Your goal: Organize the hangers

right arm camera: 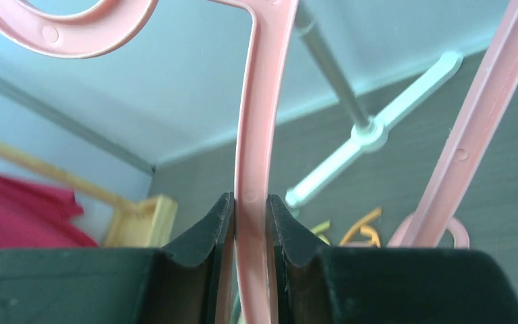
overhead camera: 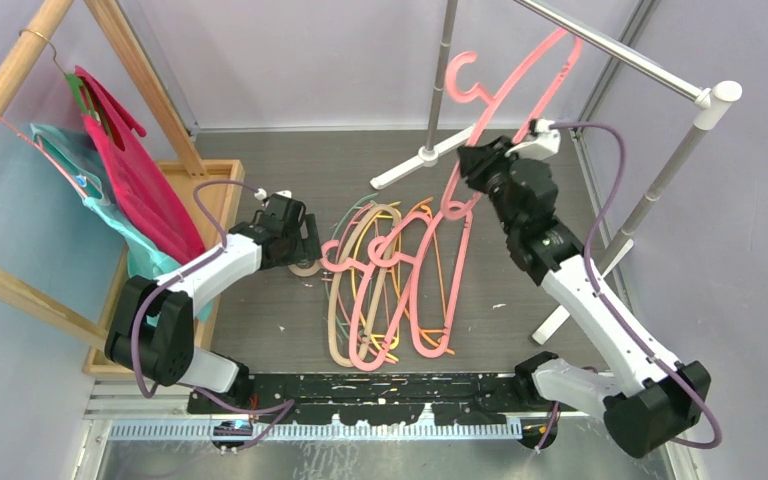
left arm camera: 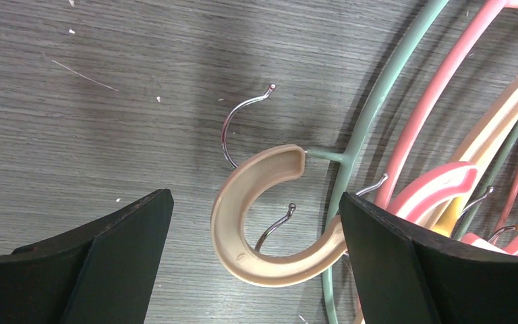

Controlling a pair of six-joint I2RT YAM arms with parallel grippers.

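Several bare hangers [overhead camera: 390, 290], pink, beige, yellow, orange and pale green, lie piled on the table's middle. My left gripper [overhead camera: 305, 250] hovers open over the pile's hook ends. In the left wrist view a beige hook [left arm camera: 239, 229] lies between the wide jaws of my left gripper [left arm camera: 256, 202], untouched, beside a pale green hanger [left arm camera: 378, 101] and a pink one [left arm camera: 438, 88]. My right gripper [overhead camera: 475, 158] is raised and shut on a pink hanger [overhead camera: 535, 82], whose top reaches up by the metal rail [overhead camera: 610, 50]. The right wrist view shows the pink bar [right arm camera: 253, 135] pinched in my right gripper [right arm camera: 251, 202].
A wooden rack at the left carries magenta and teal garments [overhead camera: 130, 190] above a wooden base [overhead camera: 215, 180]. The metal rail's post [overhead camera: 660, 190] and white feet [overhead camera: 420, 160] stand at the back right. Thin wire hooks [left arm camera: 233, 121] stick out of the pile.
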